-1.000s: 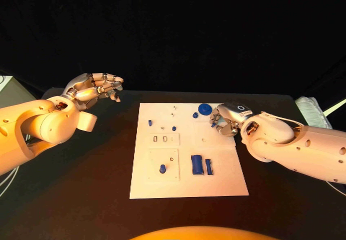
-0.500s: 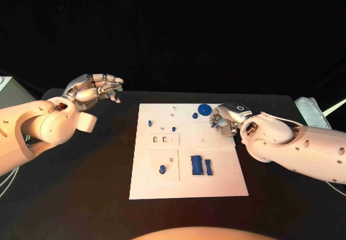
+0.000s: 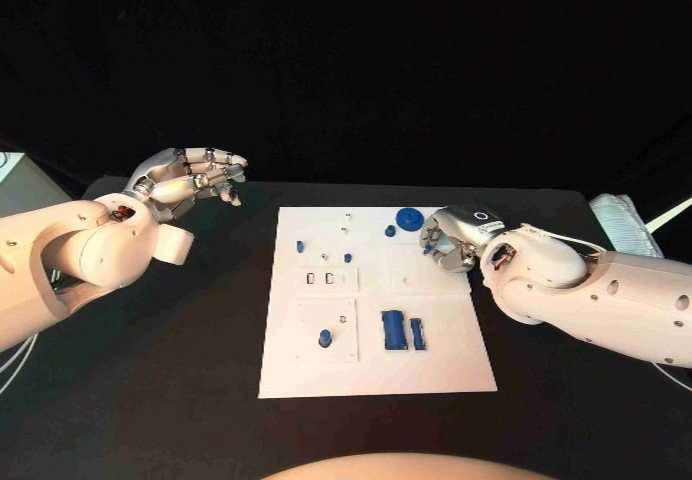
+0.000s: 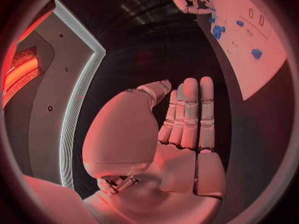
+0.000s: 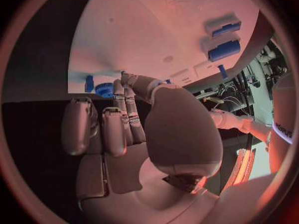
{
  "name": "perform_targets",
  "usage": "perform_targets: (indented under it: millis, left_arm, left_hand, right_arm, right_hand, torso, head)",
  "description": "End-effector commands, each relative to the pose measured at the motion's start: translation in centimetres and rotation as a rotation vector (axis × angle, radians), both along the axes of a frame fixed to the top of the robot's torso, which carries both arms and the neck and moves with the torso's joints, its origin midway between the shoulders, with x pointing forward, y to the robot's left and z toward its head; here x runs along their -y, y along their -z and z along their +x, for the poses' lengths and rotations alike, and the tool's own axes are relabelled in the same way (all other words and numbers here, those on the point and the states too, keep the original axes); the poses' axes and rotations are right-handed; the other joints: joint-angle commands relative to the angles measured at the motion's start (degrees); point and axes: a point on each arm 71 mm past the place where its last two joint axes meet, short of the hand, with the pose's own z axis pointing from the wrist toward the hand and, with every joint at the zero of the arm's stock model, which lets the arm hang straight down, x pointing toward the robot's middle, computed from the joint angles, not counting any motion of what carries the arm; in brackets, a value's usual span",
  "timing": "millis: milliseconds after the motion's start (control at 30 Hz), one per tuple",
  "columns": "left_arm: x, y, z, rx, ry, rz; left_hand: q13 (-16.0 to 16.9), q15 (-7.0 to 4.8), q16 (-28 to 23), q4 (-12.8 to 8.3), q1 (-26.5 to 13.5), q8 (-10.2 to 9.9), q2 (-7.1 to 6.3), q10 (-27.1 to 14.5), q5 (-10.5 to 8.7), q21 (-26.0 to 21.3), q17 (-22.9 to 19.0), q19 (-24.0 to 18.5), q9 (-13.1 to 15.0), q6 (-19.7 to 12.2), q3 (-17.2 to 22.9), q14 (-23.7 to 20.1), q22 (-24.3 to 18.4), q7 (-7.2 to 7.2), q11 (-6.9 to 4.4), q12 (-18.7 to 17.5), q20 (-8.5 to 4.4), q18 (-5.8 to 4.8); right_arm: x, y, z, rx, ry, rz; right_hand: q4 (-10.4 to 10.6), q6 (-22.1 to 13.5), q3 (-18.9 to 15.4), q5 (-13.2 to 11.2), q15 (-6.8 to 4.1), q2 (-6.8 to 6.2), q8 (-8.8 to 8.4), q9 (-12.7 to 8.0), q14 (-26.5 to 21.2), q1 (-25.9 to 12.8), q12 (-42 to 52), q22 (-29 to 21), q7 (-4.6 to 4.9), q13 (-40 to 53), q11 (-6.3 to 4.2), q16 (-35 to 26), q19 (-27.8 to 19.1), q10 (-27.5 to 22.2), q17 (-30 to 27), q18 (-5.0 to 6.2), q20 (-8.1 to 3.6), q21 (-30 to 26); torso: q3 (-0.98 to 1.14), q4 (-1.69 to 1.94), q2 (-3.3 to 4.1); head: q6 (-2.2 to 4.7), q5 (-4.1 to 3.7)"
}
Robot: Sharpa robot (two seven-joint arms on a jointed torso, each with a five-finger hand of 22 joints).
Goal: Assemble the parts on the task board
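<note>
The white task board (image 3: 375, 370) lies in the middle of the black table. On it are a round blue disc (image 3: 410, 215), a large blue block (image 3: 394, 329) with a thin blue bar (image 3: 418, 333) beside it, and several small blue pieces such as one (image 3: 325, 338) in a white inset. My right hand (image 3: 450, 243) hovers over the board's right edge just below the disc, fingers curled with their tips above the board (image 5: 187, 30). A speck of blue shows at those fingertips; whether it is held is hidden. My left hand (image 3: 188, 175) hangs above the table left of the board, holding nothing, fingers (image 4: 190, 114) extended.
A pale box (image 3: 15, 175) stands at the table's far left edge. A white ribbed object (image 3: 623, 222) lies at the far right edge. Bare black table surrounds the board on the left, right and near sides.
</note>
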Motion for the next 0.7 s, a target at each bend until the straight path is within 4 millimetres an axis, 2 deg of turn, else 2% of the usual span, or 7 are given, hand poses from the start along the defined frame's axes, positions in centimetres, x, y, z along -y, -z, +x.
perform_targets:
  millis: [33,700]
  left_arm:
    - [0.21,-0.04,-0.03,0.000,0.018,-0.009]
    - [0.04,0.00,0.02,0.000,0.014,-0.007]
  left_hand:
    - [-0.08,0.17,0.32,-0.10,-0.45,-0.37,-0.05,-0.11,-0.18,-0.27,-0.06,0.29,-0.08,-0.35,-0.12,0.26,-0.05,0.59,0.31,-0.08,-0.09,0.79]
    - [-0.20,0.22,0.35,-0.18,-0.47,-0.44,-0.04,-0.25,-0.18,-0.31,-0.09,0.33,-0.21,-0.50,-0.14,0.24,-0.08,0.66,0.37,-0.11,-0.07,0.78]
  right_arm:
    - [-0.08,0.08,-0.07,-0.001,-0.005,-0.017]
    - [-0.15,0.21,-0.14,-0.009,-0.006,-0.019]
  right_hand:
    - [-0.07,0.33,0.25,0.15,-0.53,0.43,0.14,0.09,2.48,-0.13,0.13,6.64,-0.01,0.10,-0.85,0.26,0.82,1.25,-0.02,-1.12,-0.01,0.36]
    - [-0.07,0.36,0.25,0.13,-0.53,0.41,0.16,0.12,2.50,-0.19,0.11,6.78,-0.02,0.09,-0.86,0.29,0.90,1.29,0.03,-1.18,-0.01,0.65]
  torso:
    - [0.00,0.00,-0.03]
    - [0.02,-0.01,0.02]
  head:
    - [0.04,0.12]
    - [0.02,0.27]
